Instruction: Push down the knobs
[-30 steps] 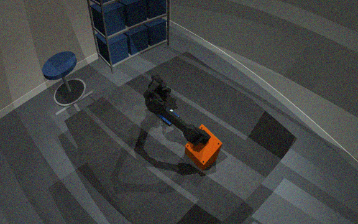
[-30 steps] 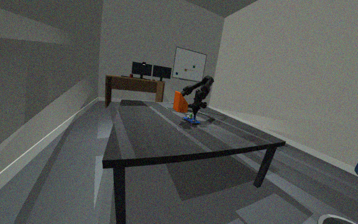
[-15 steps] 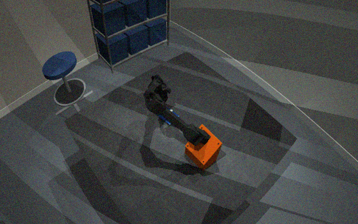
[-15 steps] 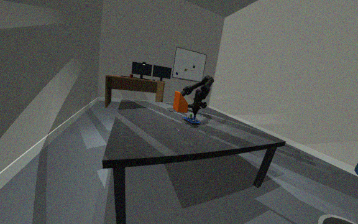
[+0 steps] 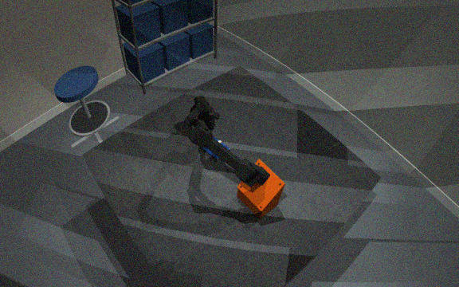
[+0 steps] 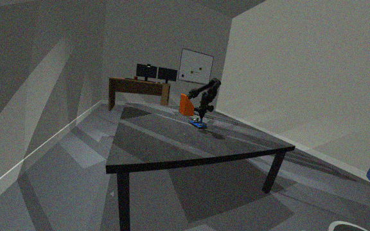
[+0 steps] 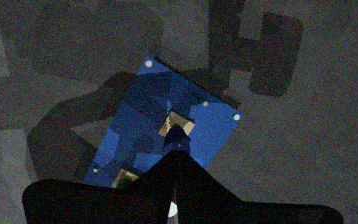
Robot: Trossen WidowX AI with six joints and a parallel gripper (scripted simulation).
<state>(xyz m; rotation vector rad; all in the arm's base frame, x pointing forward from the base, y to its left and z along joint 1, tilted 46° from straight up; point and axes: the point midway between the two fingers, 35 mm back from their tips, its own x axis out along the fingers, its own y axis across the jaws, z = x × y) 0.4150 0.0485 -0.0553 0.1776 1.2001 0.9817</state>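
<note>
The blue circuit board (image 5: 225, 144) (image 6: 199, 125) (image 7: 215, 131) stands on the table. In the wrist view one tan potentiometer (image 7: 183, 121) sits near the board's middle, with a dark blue knob (image 7: 177, 138) over its near side. A second tan potentiometer (image 7: 123, 176) sits at the lower left, with a dark green knob (image 7: 124, 183) partly hidden by the gripper. My gripper (image 6: 201, 119) (image 7: 177, 156) is shut and empty. Its tips are over or at the blue knob; I cannot tell whether they touch it. How far down either knob sits is not clear.
The orange block (image 5: 267, 191) (image 6: 185, 106) under the arm's base stands beside the board. Small pale pins and round white corner spots (image 7: 148, 63) show on the board. Shadows cross the table (image 6: 153, 144). A stool (image 5: 76, 84) and shelf are beyond the table.
</note>
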